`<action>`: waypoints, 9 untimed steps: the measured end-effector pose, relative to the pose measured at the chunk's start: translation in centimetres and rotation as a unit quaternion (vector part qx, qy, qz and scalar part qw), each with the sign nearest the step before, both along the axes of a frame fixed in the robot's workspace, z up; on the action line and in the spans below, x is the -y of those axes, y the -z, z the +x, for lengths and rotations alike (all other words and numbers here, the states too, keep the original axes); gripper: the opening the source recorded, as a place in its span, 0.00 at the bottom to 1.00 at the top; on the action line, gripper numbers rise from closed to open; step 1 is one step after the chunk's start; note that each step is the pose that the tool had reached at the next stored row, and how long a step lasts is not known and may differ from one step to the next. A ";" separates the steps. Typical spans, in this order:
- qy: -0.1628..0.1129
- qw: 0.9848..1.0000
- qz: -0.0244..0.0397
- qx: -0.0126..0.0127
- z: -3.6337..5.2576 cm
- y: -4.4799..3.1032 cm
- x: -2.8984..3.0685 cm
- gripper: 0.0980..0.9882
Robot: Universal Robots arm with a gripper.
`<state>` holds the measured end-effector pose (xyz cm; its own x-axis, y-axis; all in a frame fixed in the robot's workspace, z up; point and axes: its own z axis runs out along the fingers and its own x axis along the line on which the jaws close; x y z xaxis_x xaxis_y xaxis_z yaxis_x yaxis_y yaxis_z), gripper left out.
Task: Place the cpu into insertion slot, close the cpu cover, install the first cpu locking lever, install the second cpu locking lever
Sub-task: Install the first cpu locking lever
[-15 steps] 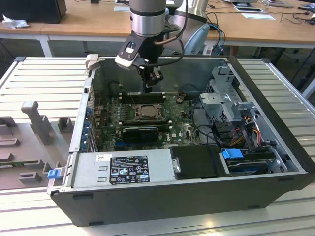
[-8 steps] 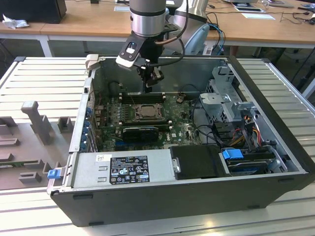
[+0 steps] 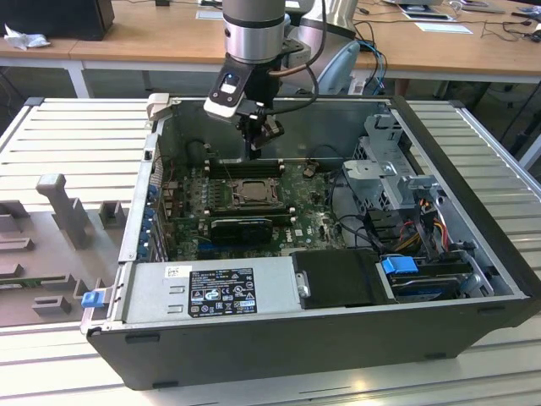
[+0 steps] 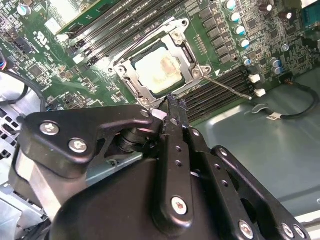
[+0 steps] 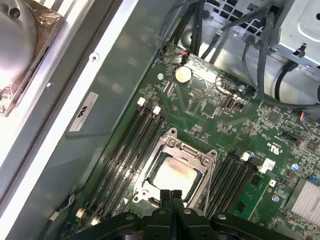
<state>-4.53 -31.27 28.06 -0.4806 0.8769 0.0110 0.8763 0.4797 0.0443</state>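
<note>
Near the cpu cover (image 5: 195, 152), arm (image 3: 254, 34) upright, fingers (image 5: 166, 198) together.

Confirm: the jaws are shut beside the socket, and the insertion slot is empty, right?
Not empty: the cpu lies in the insertion slot, as both wrist views show. The gripper has its jaws shut beside the socket, as you said.

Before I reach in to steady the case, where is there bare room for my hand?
Bare: the metal panel between board and case rim; the ribbed table at the exterior view's right. Crowded: the socket beside the arm, the cabled drive cage.
</note>
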 end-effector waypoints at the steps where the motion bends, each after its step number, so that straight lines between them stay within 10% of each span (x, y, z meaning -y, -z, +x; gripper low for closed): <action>1: -0.003 1.000 0.000 0.000 0.00 0.00 0.00 0.01; 9: -0.023 1.000 0.000 0.000 0.00 0.00 0.00 0.01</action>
<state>-4.53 -31.27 28.06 -0.5202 0.8539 0.0111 0.8534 0.5193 0.0444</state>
